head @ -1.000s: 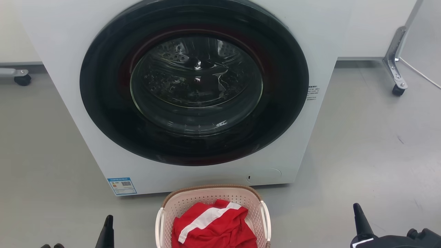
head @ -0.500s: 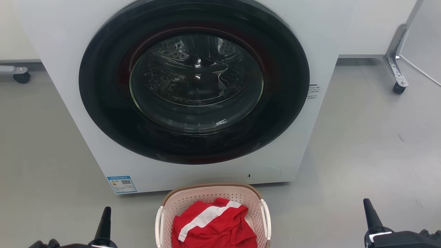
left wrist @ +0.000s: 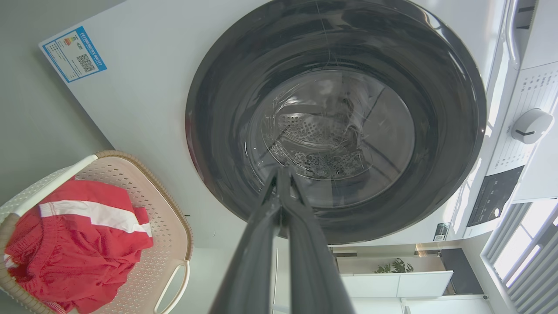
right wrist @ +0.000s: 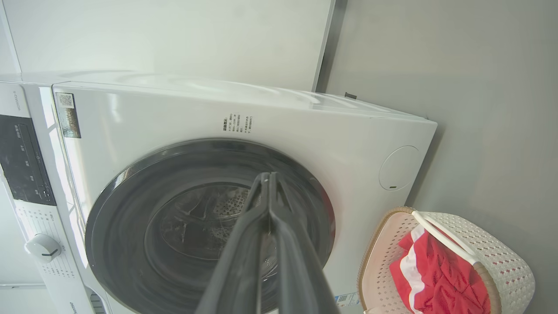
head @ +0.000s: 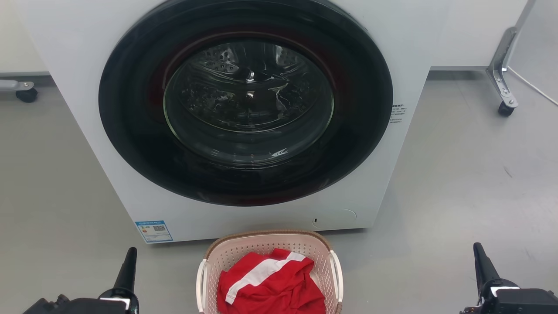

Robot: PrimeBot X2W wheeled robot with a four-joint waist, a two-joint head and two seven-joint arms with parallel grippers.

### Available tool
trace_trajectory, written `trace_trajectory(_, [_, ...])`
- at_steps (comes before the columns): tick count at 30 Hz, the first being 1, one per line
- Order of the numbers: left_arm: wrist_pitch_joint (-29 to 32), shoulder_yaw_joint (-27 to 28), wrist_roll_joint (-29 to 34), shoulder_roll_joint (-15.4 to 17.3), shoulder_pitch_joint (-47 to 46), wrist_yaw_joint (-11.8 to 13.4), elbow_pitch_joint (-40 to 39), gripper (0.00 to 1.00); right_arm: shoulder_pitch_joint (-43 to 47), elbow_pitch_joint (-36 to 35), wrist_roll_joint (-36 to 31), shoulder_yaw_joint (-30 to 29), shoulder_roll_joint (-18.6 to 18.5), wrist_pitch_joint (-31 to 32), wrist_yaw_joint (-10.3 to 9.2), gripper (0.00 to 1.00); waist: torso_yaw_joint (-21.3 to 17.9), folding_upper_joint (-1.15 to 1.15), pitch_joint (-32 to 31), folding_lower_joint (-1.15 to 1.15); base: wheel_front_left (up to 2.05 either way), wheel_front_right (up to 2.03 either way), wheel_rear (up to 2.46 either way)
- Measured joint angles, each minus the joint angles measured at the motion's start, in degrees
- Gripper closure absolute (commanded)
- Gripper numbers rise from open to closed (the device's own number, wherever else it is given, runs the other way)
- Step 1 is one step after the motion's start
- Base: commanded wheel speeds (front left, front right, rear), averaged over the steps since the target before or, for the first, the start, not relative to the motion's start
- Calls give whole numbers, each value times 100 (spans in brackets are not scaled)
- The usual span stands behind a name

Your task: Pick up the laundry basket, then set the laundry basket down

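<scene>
The laundry basket (head: 244, 250), pale pink-cream with a brown rim and white side handles, stands on the grey floor just in front of the washing machine, at the bottom centre of the head view. A red garment with a white stripe (head: 270, 285) lies in it. The basket also shows at the lower left of the left wrist view (left wrist: 168, 226) and the lower right of the right wrist view (right wrist: 501, 257). My left gripper (head: 129, 261) is well to the basket's left, shut and empty (left wrist: 281, 172). My right gripper (head: 479, 257) is far to its right, also shut and empty (right wrist: 267, 176).
A white front-loading washing machine (head: 78, 65) with a closed dark round door (head: 246, 100) rises right behind the basket. A caster leg (head: 505, 104) of a frame stands at the right, another caster (head: 26, 93) at the left. Grey floor (head: 457, 174) lies on both sides.
Both grippers have come further up into the head view and spread outward, the right one moving right. The head camera has tilted slightly. The basket has stayed on the floor.
</scene>
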Motion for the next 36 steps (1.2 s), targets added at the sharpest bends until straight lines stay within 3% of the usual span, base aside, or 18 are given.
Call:
trace_trajectory(13, [240,178,-849,-52,-257,-180,132,100,-152,120,822,-328,11,242,152,100,3,0,35,0,0,0,0])
trace_trajectory(36, [240,179,-860,-57,-257,-180,137,100,-186,122,822,-330,13,242,177,100,3,0,34,0,0,0,0])
